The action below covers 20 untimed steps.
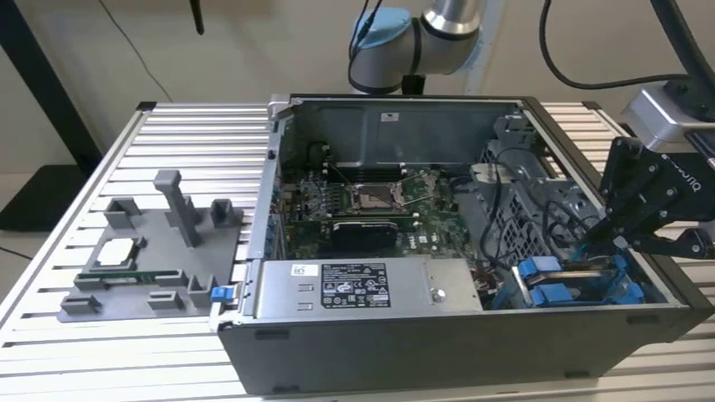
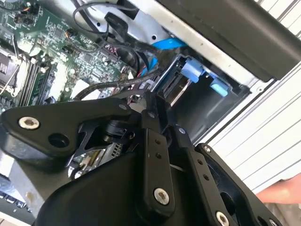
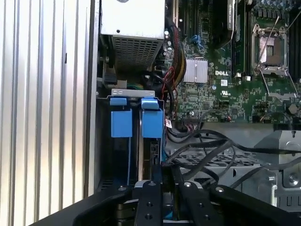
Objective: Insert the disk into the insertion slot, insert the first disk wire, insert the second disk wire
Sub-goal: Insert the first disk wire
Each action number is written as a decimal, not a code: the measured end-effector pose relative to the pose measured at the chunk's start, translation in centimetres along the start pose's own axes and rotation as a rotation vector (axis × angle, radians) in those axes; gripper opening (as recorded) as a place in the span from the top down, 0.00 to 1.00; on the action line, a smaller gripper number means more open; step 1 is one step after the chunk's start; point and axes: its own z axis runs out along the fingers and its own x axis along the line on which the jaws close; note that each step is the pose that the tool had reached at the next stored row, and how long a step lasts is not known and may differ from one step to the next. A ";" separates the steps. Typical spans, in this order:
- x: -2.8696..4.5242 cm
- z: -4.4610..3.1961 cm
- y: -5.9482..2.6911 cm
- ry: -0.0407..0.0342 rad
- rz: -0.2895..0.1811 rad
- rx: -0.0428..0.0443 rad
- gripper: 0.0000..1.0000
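Claw: the claw [image 1: 598, 239] reaches down into the near corner of the computer case [image 1: 447, 352] on the exterior view's right. Its tips are drawn together; whether anything is pinched between them cannot be told.
Disk: the disk [image 3: 152, 123] in its blue frame sits pushed into the insertion slot [image 3: 126, 93], with its blue front facing out. In the first wrist view the claw is in line with it.
Other caddy: a second blue-fronted caddy [image 3: 121, 123] sits just beside the disk, on the side nearer the case's outer wall.
Wires: black wires [image 3: 202, 150] loop near the claw, and a blue cable [image 2: 164, 44] runs close by.
Case interior: the motherboard [image 1: 369, 201] lies in the middle, with the power supply [image 1: 369, 285] along the near side.
Counter: the slatted counter [image 1: 67, 352] carries the case and, on the exterior view's left, a grey fixture tray [image 1: 146, 251].
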 end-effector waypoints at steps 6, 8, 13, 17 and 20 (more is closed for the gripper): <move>0.66 0.19 -0.62 -0.0003 0.000 0.0000 1.00; 0.68 0.30 -0.64 0.0000 0.000 0.0000 1.00; 0.71 0.60 -0.67 0.0002 -0.002 -0.0002 1.00; 0.71 0.63 -0.67 0.0001 -0.002 0.0003 1.00; 0.65 0.73 -0.68 0.0002 -0.003 0.0092 1.00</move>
